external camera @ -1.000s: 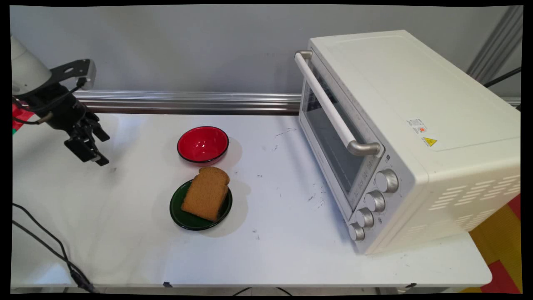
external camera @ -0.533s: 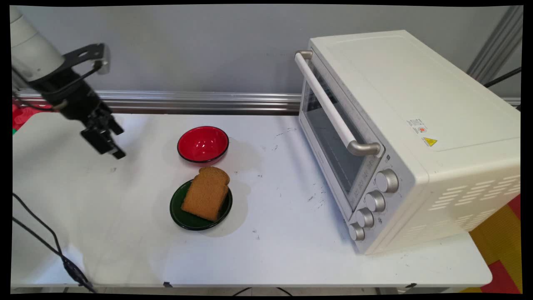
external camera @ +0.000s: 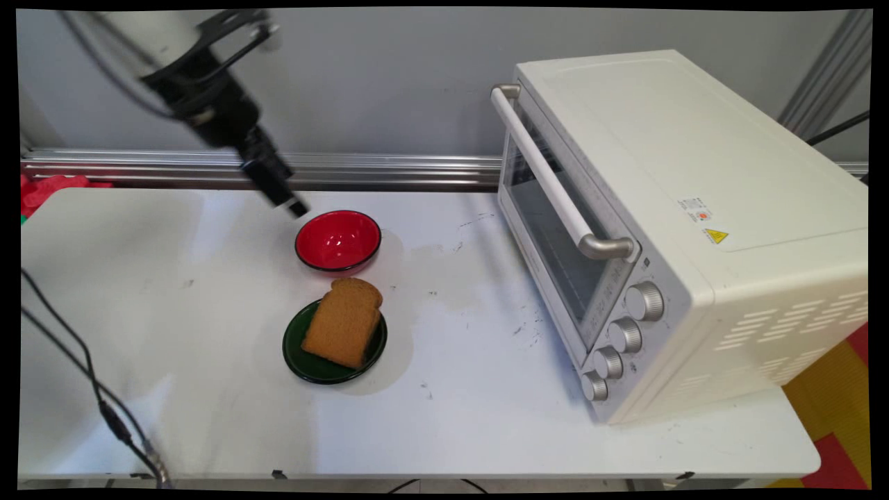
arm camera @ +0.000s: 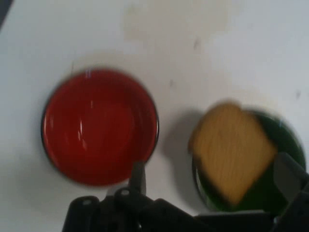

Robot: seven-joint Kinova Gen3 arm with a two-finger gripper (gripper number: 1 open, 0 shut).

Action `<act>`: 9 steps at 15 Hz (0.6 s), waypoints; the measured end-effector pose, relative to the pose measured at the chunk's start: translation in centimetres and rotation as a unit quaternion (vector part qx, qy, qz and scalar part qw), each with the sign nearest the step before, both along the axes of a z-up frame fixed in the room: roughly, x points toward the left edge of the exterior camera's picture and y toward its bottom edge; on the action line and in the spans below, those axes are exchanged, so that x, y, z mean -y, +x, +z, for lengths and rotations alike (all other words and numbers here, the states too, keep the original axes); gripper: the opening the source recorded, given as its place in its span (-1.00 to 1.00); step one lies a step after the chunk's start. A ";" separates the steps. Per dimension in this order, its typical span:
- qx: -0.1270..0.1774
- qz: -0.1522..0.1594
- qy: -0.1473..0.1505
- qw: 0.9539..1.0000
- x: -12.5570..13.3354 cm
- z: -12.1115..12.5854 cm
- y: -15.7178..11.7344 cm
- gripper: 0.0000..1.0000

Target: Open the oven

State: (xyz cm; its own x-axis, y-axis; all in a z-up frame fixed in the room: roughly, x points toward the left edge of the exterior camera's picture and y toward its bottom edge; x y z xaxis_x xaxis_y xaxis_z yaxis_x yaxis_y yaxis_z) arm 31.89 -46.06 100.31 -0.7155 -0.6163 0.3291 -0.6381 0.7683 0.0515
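My black gripper [external camera: 290, 203] hangs tilted above the table, just left of and behind the red bowl [external camera: 338, 239]. It stands open with nothing between its fingers. In the hand view the gripper [arm camera: 213, 178] looks down on the empty red bowl [arm camera: 100, 126] at the left. At the right a slice of brown bread [arm camera: 232, 151] lies on a green plate [arm camera: 285, 140]. One fingertip [arm camera: 137, 173] shows at the bowl's rim, the other [arm camera: 288, 175] over the plate's edge. In the main view the bread [external camera: 343, 322] lies on the green plate [external camera: 295, 353] in front of the bowl.
A large white toaster oven [external camera: 680, 229] stands at the right with its door shut, its handle [external camera: 555, 180] and several knobs [external camera: 625, 335] facing left. Black cables [external camera: 90, 389] hang at the table's near left. A metal rail [external camera: 382, 170] runs along the wall.
The arm has swung right and upward from the table's left side, bringing the gripper next to the red bowl. Bowl, plate and bread have not moved.
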 end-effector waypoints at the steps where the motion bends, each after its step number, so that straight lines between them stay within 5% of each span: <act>1: -0.006 0.001 -0.007 1.000 0.7 0.8 -1.4 1.00; 9: -0.075 -0.006 -0.050 0.996 5.0 5.7 -10.1 1.00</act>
State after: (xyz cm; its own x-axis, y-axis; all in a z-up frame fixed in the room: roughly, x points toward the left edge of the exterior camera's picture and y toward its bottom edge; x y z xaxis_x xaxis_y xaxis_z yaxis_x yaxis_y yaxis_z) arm 21.77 -51.10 106.01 -0.6605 -0.5668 0.4925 -0.6200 0.7817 0.0681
